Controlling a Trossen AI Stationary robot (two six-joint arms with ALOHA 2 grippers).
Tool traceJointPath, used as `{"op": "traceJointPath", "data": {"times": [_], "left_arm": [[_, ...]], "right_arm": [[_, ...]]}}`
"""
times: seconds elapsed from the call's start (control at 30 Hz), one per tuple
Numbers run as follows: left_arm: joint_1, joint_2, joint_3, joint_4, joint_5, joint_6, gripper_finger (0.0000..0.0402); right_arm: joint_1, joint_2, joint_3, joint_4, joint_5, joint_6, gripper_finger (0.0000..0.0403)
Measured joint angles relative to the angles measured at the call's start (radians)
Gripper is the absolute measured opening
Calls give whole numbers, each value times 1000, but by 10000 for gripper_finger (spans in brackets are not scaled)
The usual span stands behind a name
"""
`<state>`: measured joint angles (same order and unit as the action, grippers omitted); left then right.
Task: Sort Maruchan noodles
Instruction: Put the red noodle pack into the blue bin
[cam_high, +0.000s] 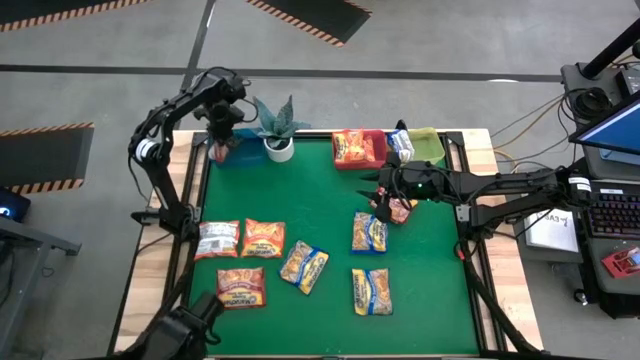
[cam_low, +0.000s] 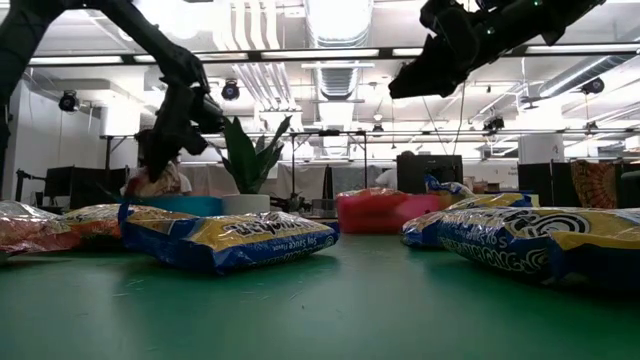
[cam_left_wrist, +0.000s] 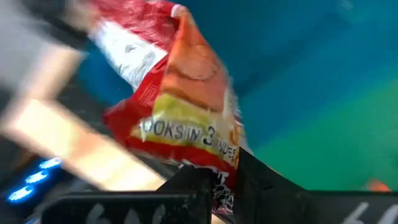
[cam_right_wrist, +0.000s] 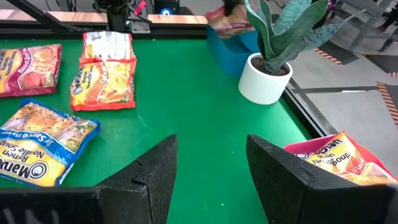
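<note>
Up high, left gripper (cam_high: 219, 143) clamped on a red noodle packet (cam_left_wrist: 180, 112), dangling right over the blue bin (cam_high: 236, 156). Beside that, potted plant (cam_high: 279, 128) in a white pot.

Further off, right gripper (cam_high: 384, 196) with fingers (cam_right_wrist: 152, 171) spread apart, holding nothing, floating above the green mat (cam_high: 330, 300). Just under it, maybe touching, an orange packet (cam_high: 399, 209). Close by, a blue-and-yellow packet (cam_high: 369, 232). Past the fingertips, the red bin (cam_high: 376, 148) with an orange packet (cam_high: 352, 146) inside, then the yellow-green bin (cam_high: 430, 146) with a blue packet (cam_high: 402, 146).

Farther out, five more packets (cam_high: 260, 238) flat on the mat.
</note>
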<state>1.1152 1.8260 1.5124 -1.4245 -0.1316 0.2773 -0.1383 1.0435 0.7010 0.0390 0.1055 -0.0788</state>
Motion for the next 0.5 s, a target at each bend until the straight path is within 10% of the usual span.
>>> {"op": "traceJointPath", "data": {"times": [0.5], "left_arm": [[-8, -9, -1, -9, -69, -105, 8]], "right_arm": [[0, 0, 0, -5, 0, -8, 182]]}}
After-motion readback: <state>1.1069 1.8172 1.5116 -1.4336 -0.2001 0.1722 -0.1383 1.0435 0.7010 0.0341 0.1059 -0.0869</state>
